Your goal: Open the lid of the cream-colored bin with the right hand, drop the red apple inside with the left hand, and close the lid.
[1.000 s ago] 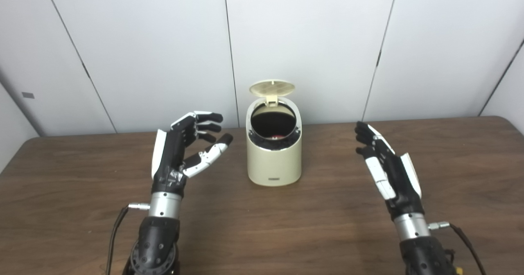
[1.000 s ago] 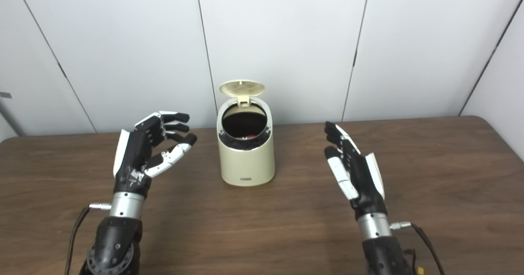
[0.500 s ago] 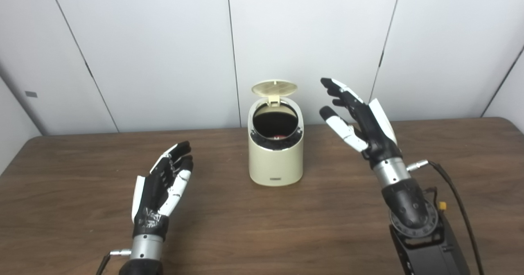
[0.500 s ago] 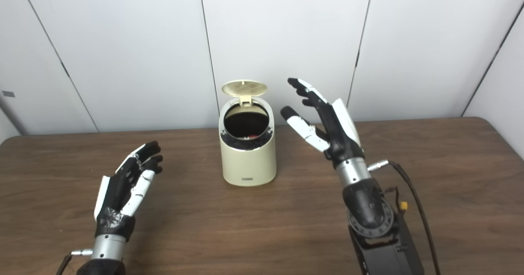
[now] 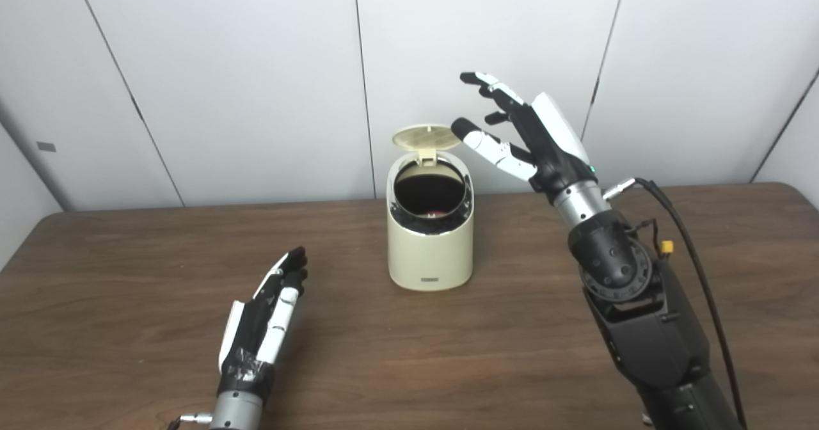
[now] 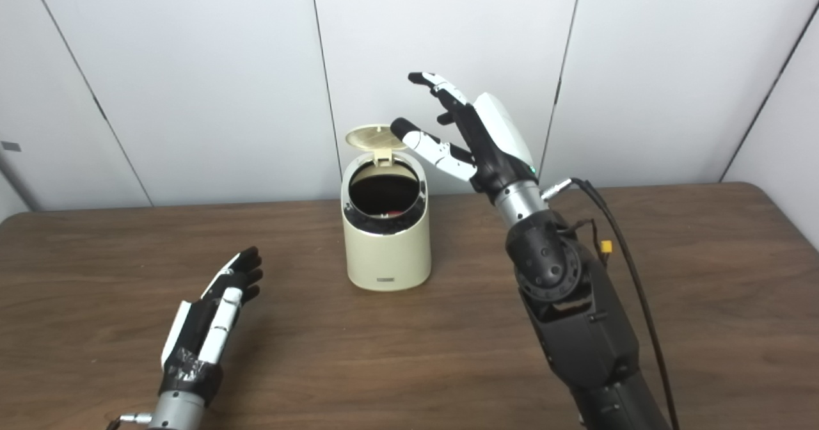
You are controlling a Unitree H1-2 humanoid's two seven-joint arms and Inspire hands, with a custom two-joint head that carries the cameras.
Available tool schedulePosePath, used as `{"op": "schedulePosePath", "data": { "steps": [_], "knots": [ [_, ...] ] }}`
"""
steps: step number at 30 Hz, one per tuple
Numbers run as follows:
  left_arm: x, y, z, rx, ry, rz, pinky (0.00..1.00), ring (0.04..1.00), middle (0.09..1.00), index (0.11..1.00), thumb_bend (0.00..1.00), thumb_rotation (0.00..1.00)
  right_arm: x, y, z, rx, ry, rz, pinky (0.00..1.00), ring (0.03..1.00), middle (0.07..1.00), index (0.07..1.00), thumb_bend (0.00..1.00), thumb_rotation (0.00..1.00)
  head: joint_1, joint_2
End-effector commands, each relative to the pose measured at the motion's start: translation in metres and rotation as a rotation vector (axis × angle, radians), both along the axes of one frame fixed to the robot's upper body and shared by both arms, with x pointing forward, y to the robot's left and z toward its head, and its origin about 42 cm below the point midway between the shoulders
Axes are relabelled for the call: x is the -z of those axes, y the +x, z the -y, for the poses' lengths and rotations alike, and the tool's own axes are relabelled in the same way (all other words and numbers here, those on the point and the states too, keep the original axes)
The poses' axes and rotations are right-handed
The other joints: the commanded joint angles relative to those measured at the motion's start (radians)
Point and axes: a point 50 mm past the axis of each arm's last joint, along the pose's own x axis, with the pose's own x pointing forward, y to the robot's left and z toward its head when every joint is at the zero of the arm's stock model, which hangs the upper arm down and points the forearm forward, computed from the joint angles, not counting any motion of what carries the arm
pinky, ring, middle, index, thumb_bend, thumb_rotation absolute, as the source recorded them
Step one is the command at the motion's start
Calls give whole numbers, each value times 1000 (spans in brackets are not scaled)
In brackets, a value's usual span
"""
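Bring the open, empty right hand (image 5: 534,137) over the raised lid (image 5: 426,137), press down gently until bin (image 5: 430,251) closes on apple (image 5: 434,212); keep open left hand (image 5: 262,327) low.

- Down in the bin (image 5: 430,251), only a sliver of red shows, the apple (image 5: 434,212); the dark rim hides the rest.
- Right thumb tip overlaps the lid (image 5: 425,138) edge; touching or not, can't tell.
- Left hand (image 5: 262,327) is cut off at the wrist by the bottom edge.
- Small print low on the bin front is too small to read.
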Motion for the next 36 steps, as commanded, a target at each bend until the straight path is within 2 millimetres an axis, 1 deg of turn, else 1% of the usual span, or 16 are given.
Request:
{"op": "schedulePosePath", "data": {
  "steps": [1, 3, 4, 7, 10, 12, 13, 16, 19, 22, 25, 28, 32, 36],
  "knots": [
    [-14, 3, 3, 13, -27, 66, 885, 910, 924, 932, 503, 826, -29, 4, -6, -35, -43, 91, 833, 915, 925, 881, 441, 933, 0, 0],
    [-14, 3, 5, 13, -43, 70, 869, 905, 922, 930, 498, 810, -29, 8, -7, -45, -74, 91, 828, 914, 923, 841, 437, 919, 4, 0],
    [-14, 2, 5, 15, -44, 72, 864, 906, 926, 930, 507, 790, -28, 10, -8, -48, -85, 90, 799, 900, 915, 789, 442, 910, 5, 1],
    [-15, 2, 7, 17, -54, 74, 851, 901, 923, 922, 522, 766, -23, 12, -9, -52, -103, 86, 745, 881, 914, 730, 458, 902, 5, 2],
    [-16, 3, 7, 21, -62, 76, 848, 898, 919, 917, 529, 760, -18, 11, -9, -53, -123, 76, 750, 889, 924, 724, 471, 899, 7, 2],
    [-17, 3, 8, 21, -63, 78, 851, 901, 919, 917, 526, 762, -15, 12, -10, -56, -135, 75, 792, 913, 929, 721, 473, 891, 11, 0],
    [-17, 3, 8, 23, -65, 78, 854, 902, 920, 919, 523, 763, -13, 12, -10, -58, -141, 73, 830, 935, 933, 721, 477, 890, 11, 0],
    [-18, 3, 9, 26, -71, 82, 859, 901, 917, 919, 517, 754, -10, 13, -12, -62, -171, 76, 880, 969, 941, 723, 472, 895, 13, 0],
    [-19, 3, 10, 21, -82, 92, 859, 900, 915, 912, 516, 734, -8, 15, -14, -63, -198, 90, 884, 974, 936, 715, 468, 895, 16, 0],
    [-18, 4, 11, 13, -87, 116, 836, 882, 895, 891, 525, 687, -7, 15, -15, -64, -217, 99, 885, 975, 936, 710, 476, 923, 16, 1],
    [-17, 4, 11, 8, -98, 137, 828, 867, 878, 870, 538, 658, -5, 12, -13, -65, -235, 102, 891, 975, 936, 709, 478, 928, 18, 3],
    [-16, 5, 11, 4, -119, 142, 832, 865, 875, 864, 549, 646, -5, 7, -12, -64, -272, 109, 909, 978, 936, 697, 476, 946, 18, 7],
    [-18, 5, 13, -3, -124, 144, 830, 862, 871, 856, 549, 645, 0, -2, -7, -62, -307, 103, 916, 979, 930, 691, 484, 939, 21, 9],
    [-21, 5, 14, -2, -122, 151, 828, 861, 868, 855, 527, 648, 3, -10, -2, -60, -333, 86, 937, 993, 933, 695, 489, 933, 26, 13]
  ]
}}
